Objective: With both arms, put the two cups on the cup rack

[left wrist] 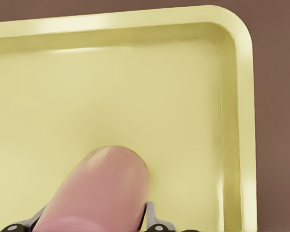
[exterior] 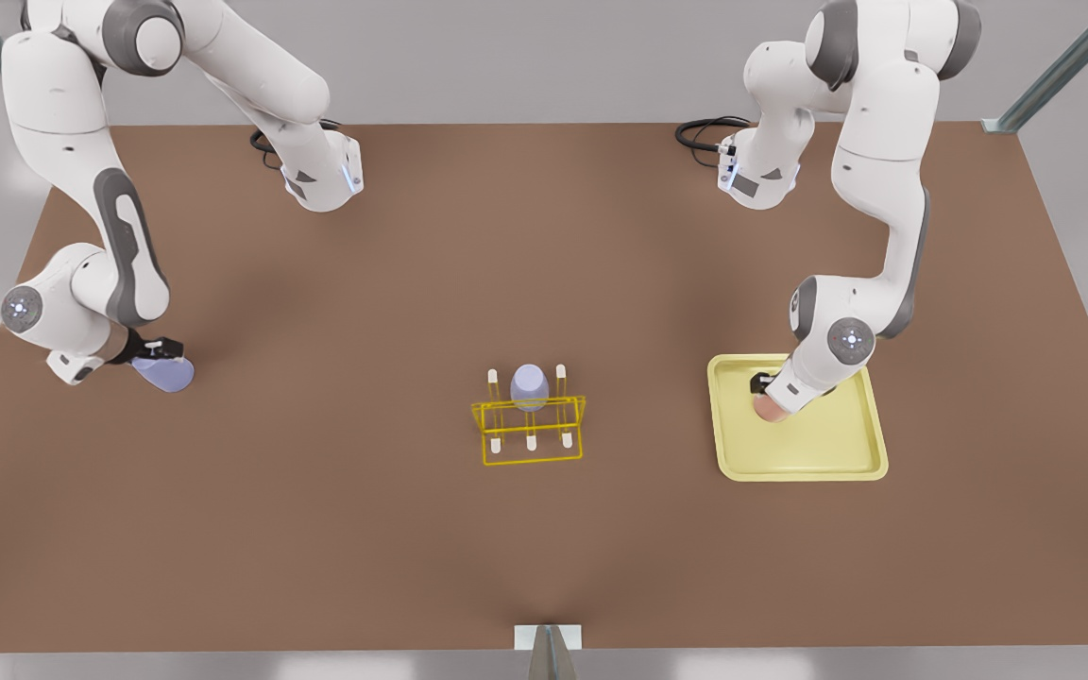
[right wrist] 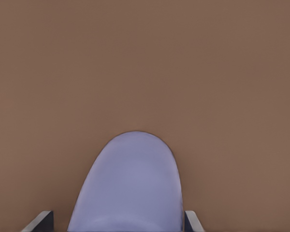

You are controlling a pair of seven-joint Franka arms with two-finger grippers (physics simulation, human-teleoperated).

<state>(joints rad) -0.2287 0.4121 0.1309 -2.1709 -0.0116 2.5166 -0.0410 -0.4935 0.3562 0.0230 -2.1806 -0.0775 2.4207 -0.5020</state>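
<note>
At the middle of the brown surface (exterior: 544,283) stands the cup rack (exterior: 528,430), a thin yellow wire frame with white-tipped pegs, and a lavender cup (exterior: 529,386) sits upside down over one back peg, hiding it. Toward the front view's right, the salmon pink cup (exterior: 769,408) lies inside the pale-yellow tray (exterior: 804,461), mostly covered by the left hand (exterior: 765,395); the left wrist view shows its fingers (left wrist: 151,212) closed against the cup's sides (only their tips are visible). Far toward the front view's left, the right hand (exterior: 155,353) holds its open fingers around a second lavender cup (exterior: 164,373), tilted, and whether it touches the surface is hard to tell; its fingers (right wrist: 42,220) are cut off by the frame.
</note>
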